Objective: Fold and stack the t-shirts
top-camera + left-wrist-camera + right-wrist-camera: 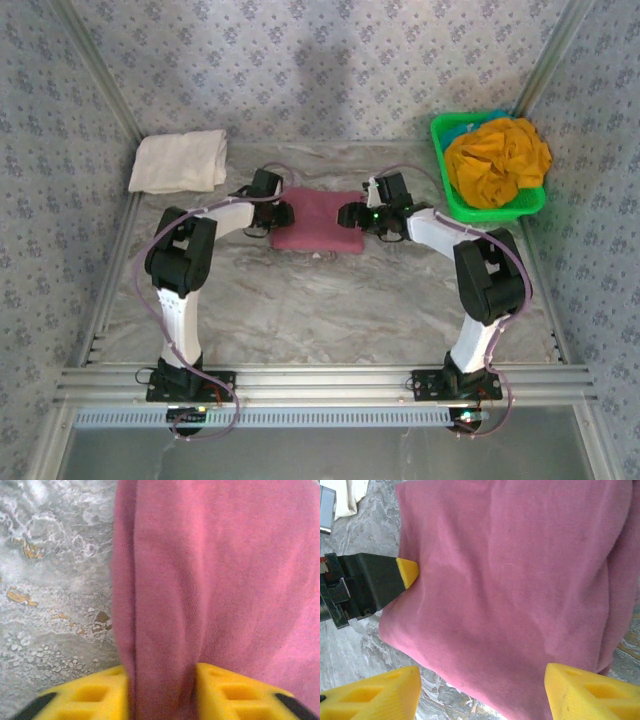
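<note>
Floral-patterned walls (300, 60) enclose a grey marbled table (320, 310).

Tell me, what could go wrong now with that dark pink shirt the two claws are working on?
1. The left gripper pinches just a narrow ridge of the maroon t-shirt; a pull might slip off it or bunch the fold.
2. The right gripper stands open over the opposite edge, holding nothing; if the left one moves alone, the cloth could drag across the table and come unfolded.
</note>
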Motion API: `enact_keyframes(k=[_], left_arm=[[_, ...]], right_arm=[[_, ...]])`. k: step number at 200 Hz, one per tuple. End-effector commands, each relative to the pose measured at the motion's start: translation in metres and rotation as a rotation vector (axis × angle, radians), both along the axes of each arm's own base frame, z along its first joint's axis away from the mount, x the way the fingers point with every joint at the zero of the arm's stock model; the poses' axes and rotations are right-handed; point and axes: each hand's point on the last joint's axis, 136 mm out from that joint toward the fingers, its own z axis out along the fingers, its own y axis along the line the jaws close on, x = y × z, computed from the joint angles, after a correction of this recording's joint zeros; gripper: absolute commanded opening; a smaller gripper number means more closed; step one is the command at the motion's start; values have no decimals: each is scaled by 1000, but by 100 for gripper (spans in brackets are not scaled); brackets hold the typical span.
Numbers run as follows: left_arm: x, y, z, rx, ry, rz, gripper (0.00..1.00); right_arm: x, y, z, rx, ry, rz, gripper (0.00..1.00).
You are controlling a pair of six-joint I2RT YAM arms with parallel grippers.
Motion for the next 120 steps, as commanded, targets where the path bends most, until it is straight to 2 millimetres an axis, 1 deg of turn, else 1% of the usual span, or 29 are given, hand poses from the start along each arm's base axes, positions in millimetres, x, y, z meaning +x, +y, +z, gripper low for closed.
enact_keyframes(k=[1,14,31,52,72,83,95,108,120], left_arm=[[-34,-16,-37,-15,114,-70,14],[-33,-4,-31,-25,98,-48,11],[-30,19,-22,-45,84,-5,0],[-26,55,-11,-32,57,40,0],[-20,79,3,-33,33,58,0],[-15,88,12,-21,10,54,0],[-7,94,21,-5,-10,43,0],[2,96,31,0,-31,39,0],[12,94,42,-5,-56,34,0]], right_arm=[[0,-8,-1,1,13,-16,68],[-1,-13,-2,-8,18,-24,68],[-2,-19,-4,-14,24,-34,68],[-2,-26,-5,-11,30,-47,68],[0,-29,-4,-7,27,-51,68],[1,-30,-4,-3,29,-51,68],[2,-31,-3,2,29,-54,68],[5,-31,-3,9,29,-57,68],[7,-31,0,15,26,-56,68]])
